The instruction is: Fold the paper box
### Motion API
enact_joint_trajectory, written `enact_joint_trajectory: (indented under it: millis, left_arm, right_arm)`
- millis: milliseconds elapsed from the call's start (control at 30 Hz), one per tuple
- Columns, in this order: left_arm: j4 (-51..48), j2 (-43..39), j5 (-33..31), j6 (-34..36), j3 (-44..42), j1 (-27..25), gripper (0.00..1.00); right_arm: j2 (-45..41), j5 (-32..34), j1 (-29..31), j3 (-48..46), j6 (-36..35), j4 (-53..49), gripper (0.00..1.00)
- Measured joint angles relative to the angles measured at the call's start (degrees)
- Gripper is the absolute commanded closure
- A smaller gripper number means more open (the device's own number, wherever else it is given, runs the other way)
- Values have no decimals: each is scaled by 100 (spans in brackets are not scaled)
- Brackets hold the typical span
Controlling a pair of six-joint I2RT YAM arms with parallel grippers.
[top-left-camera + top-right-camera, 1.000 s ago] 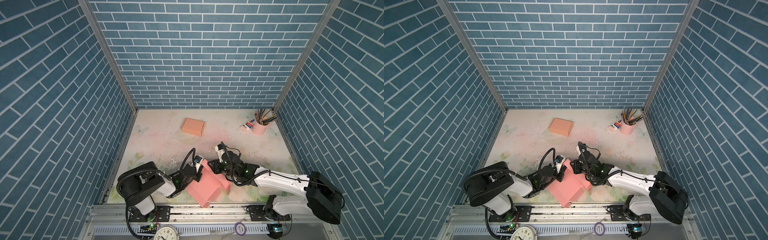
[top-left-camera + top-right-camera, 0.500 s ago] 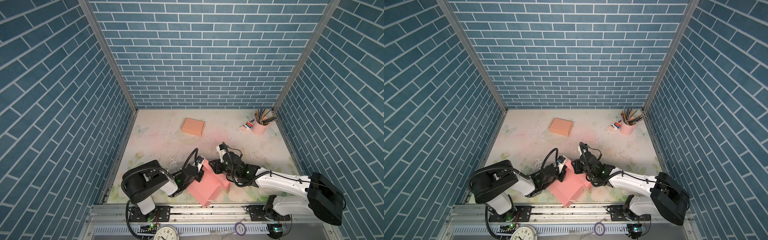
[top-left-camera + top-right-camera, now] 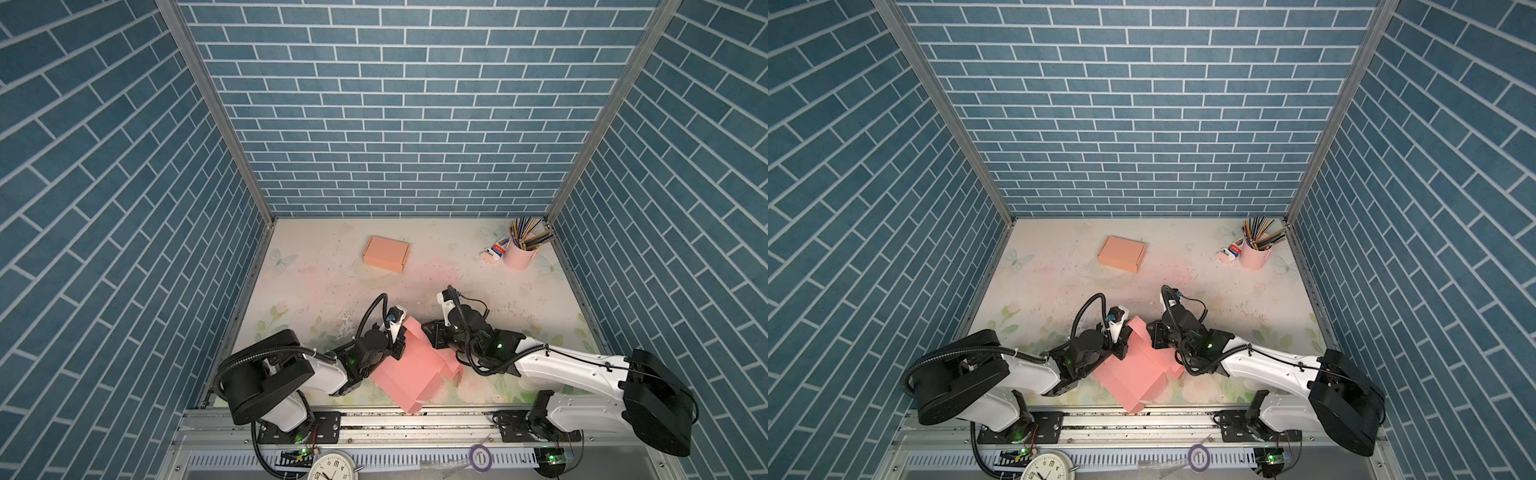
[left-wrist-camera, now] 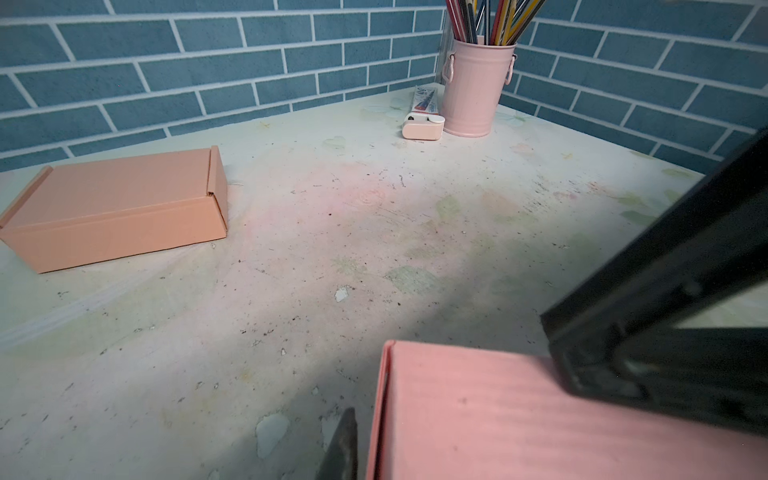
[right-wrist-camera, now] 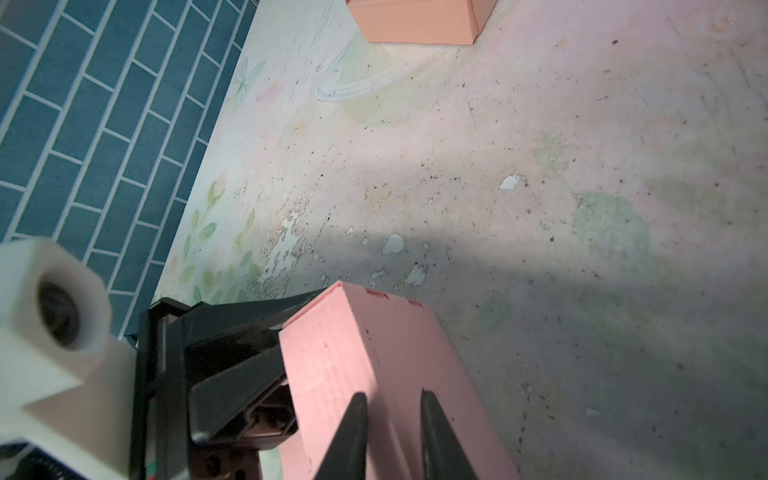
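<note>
Part-folded pink paper box (image 3: 409, 370) at the middle of the table's (image 3: 415, 291) near edge, between both grippers.

Hidden: left gripper (image 3: 399, 347) is at the box's far-left wall. The left wrist view shows only one fingertip (image 4: 345, 440), just outside that wall, with its mate behind the cardboard, so I cannot tell if it is clamped or loose. The right arm (image 3: 561, 365) covers only part of the box's far-right edge in both top views. The clock (image 3: 332, 467) is cut off by the frame.
Edges and room: the box's near corner reaches the rail (image 3: 457, 415). Table centre is bare. The orange box (image 3: 385, 253) toward the far left and the pencil cup (image 3: 517, 255) in the far right corner are well apart from the work.
Right gripper (image 5: 392, 399): fingers a narrow gap apart over the box's top fold, nothing seen pinched between them.
</note>
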Motion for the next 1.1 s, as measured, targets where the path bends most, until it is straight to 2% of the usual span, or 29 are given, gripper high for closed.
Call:
enact_joint_trajectory:
  millis: [233,600,700,933,1100]
  left_arm:
    - [-22,0,37,24,2,-11,90]
    - [-470,-463,-407,-153,2,-11,90]
    - [-761,-581,-616,-225,35,-9,90]
    - [-1580,-726,-756,-498,326,83,90]
    - [-2028,-911,-756,-695,446,186,90]
  right_arm:
    - [-52,72,4,74,-26,-210,76]
    - [-476,717,245,955,-544,-1788,75]
    - [-573,977,461,1266,-717,-2190,79]
    - [-1023,1349,826,1486,-1104,-2763,100]
    - [-1346,1528,826,1469,-1213,-3025,100]
